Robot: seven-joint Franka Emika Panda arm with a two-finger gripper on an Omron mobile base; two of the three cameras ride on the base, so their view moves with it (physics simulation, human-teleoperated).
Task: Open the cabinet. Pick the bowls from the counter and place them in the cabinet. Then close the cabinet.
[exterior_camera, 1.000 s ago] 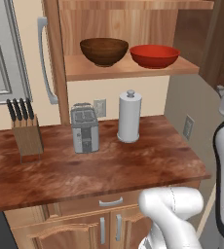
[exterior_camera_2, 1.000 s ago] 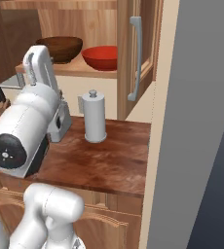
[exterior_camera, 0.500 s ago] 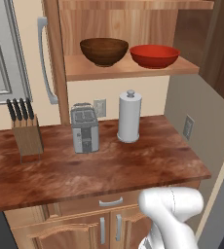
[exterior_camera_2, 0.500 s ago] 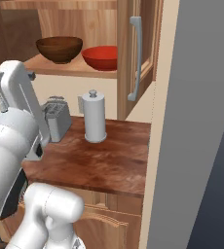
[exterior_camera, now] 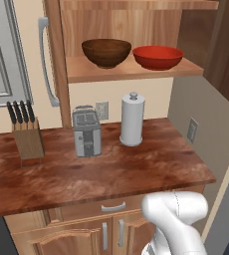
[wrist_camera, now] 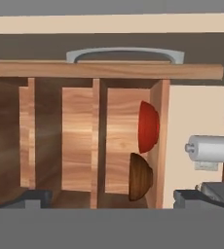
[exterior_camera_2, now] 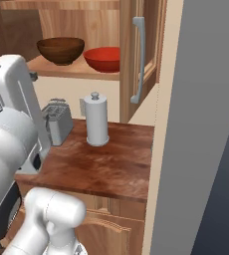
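The cabinet (exterior_camera: 131,73) stands open, both doors swung out. On its lower shelf sit the bowls side by side: the dark brown one (exterior_camera: 106,52) on the left and the red one (exterior_camera: 158,57) on the right. Below them runs the reddish-brown counter (exterior_camera: 101,174). The hand view is rolled sideways and looks into the cabinet (wrist_camera: 80,126) from a distance, with the red bowl (wrist_camera: 148,127) and the brown bowl (wrist_camera: 140,176) against the shelf. My gripper (wrist_camera: 114,199) is open, its fingertips wide apart with nothing between them. My arm (exterior_camera_2: 12,129) rises at the left of the right base view.
A toaster (exterior_camera: 86,130), a paper towel roll (exterior_camera: 132,119) and a knife block (exterior_camera: 27,135) stand along the back of the counter. The right door with its grey handle (exterior_camera_2: 138,60) juts toward me. A wall (exterior_camera_2: 201,124) closes off the right side.
My arm has swung back and to the left, leaving the left base view and sliding left in the right base view. The bowls and doors have not moved.
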